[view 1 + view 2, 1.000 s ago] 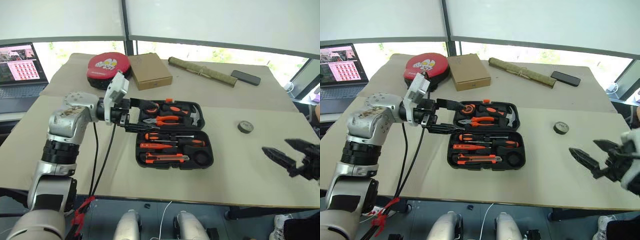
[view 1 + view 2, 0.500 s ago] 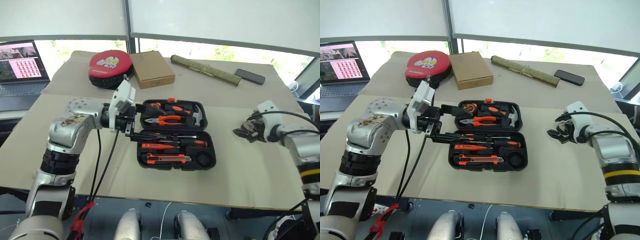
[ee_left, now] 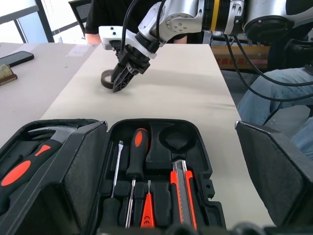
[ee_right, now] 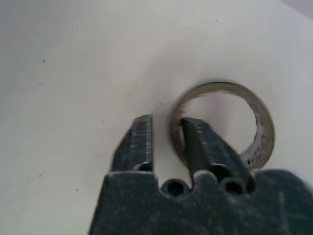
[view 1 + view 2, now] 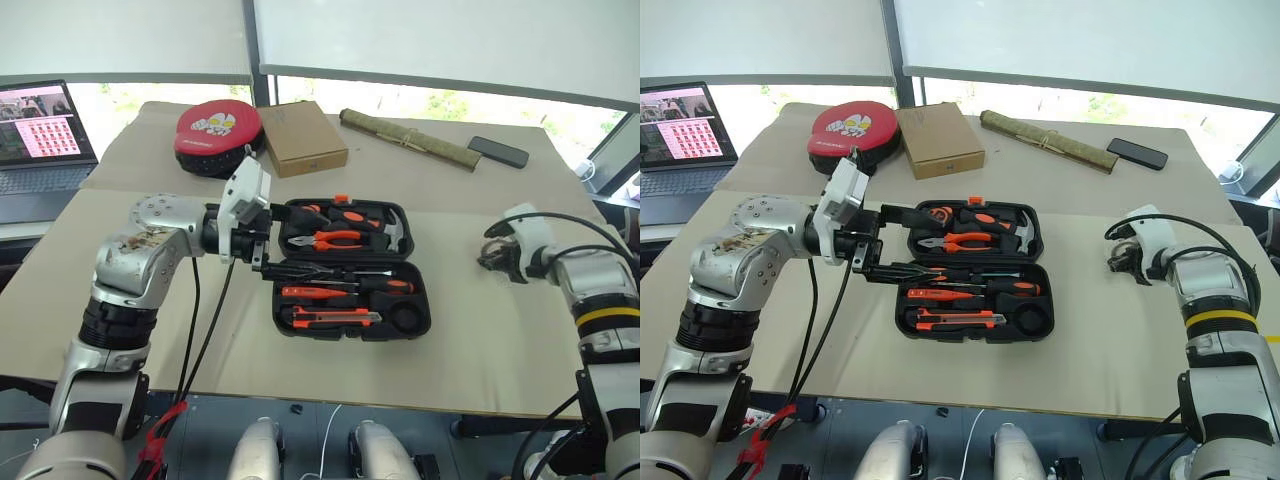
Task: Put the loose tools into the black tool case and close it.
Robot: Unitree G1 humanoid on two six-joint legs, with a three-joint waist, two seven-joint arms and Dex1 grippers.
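Case [image 5: 350, 268]: black, lying open at the table's [image 5: 480, 340] middle, both halves flat. Far half holds pliers [image 5: 325, 240], a hammer [image 5: 396, 230] and orange-handled pieces. Near half holds the screwdrivers [image 5: 345, 285] in their slots, with the knife [image 5: 335, 318] along the front edge beside a round recess; the tape roll still lies loose on the tabletop. Left gripper [image 5: 283, 242]: at the case's left end, fingers spread wide, one over the far half and one over the near half, holding nothing. Right gripper [image 4: 165, 142]: well right of the case, tips down on the table at a tape roll [image 4: 244, 122]; fingers nearly together, one finger [image 4: 198, 142] against the roll's wall, the other on bare table outside it, so no clear grip. Far side of the table: red pad [image 5: 218, 135], cardboard box [image 5: 303, 138], rolled bundle [image 5: 405, 140], phone [image 5: 498, 152]. Laptop [image 5: 40, 130] at far left.
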